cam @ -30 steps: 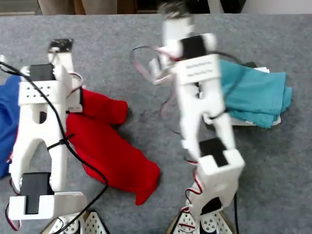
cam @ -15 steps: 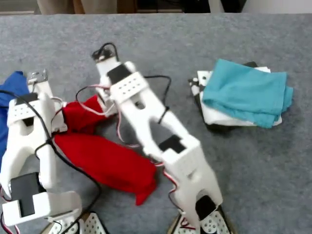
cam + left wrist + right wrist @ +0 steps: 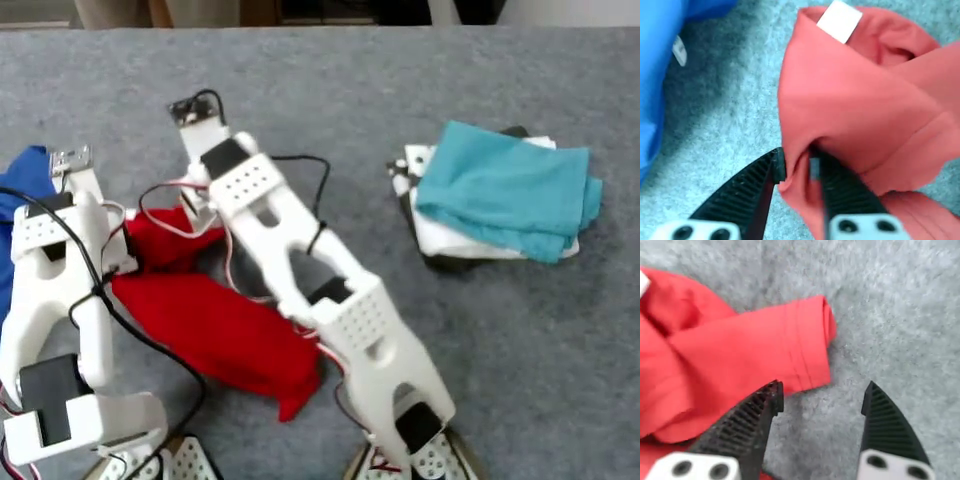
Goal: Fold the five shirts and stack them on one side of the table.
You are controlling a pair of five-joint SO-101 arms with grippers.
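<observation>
grey table [image 3: 330, 90] | red shirt [image 3: 215, 330] crumpled between my arms | my left gripper [image 3: 797, 162] opening on its fold | my right gripper [image 3: 823, 390] spread at sleeve [image 3: 805, 345] edge | risk: thin pinch slips, shirt bunches

My left arm [image 3: 60, 265] and right arm [image 3: 360, 320] are white shells with dotted vent holes and black servo blocks; black cables [image 3: 100, 290] and red-white wires trail along them; my left end effector [image 3: 797, 162] and right end effector [image 3: 822, 390] carry black ribbed fingers [image 3: 750, 415] on white, screw-holed bases.
</observation>
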